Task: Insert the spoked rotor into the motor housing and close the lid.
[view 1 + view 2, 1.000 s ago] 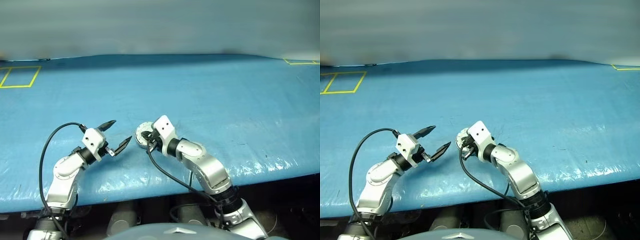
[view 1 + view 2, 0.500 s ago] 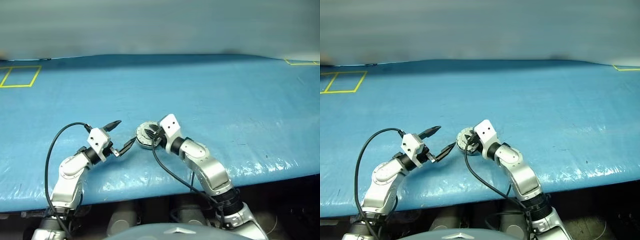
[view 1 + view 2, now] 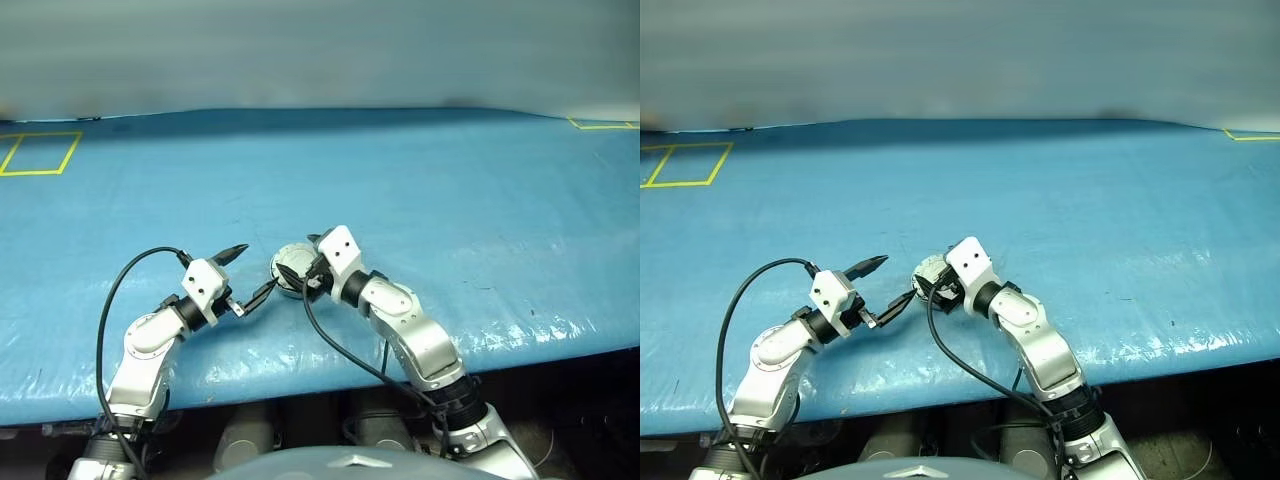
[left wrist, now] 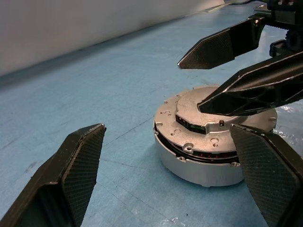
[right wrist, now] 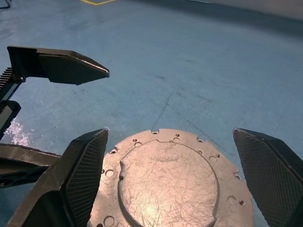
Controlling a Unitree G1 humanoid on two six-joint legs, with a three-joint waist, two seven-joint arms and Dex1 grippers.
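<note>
Since a second ago the right claw (image 3: 305,268) has gone from shut to spread wide, and the left arm has edged in toward the centre of the frame.

Head views: a blue tabletop (image 3: 450,190) spans the frame, with a yellow taped square at its upper left. Just below centre sits the round motor case (image 3: 292,270), its lid (image 3: 293,262) down on top. The right claw comes in from the lower right and hangs over the case. The left claw (image 3: 250,272) comes in from the lower left, its fingers wide apart and empty, one fingertip almost at the case's left edge.

Left wrist view: the case stands at centre right, a dark seam visible between the lid (image 4: 208,111) and the body (image 4: 199,165) below. The left claw's two textured pads flank the lower corners with nothing between them. The right claw's two black fingers (image 4: 246,90) cross the upper right, just above the lid.

Right wrist view: the plain scratched lid (image 5: 168,182) fills the bottom centre, directly below and between the right claw's wide-open pads, which hold nothing. The left claw's fingertip (image 5: 71,66) points in from the upper left.

The right claw is nearer, directly above the lid; the lid looks seated, so the task appears nearly finished.
</note>
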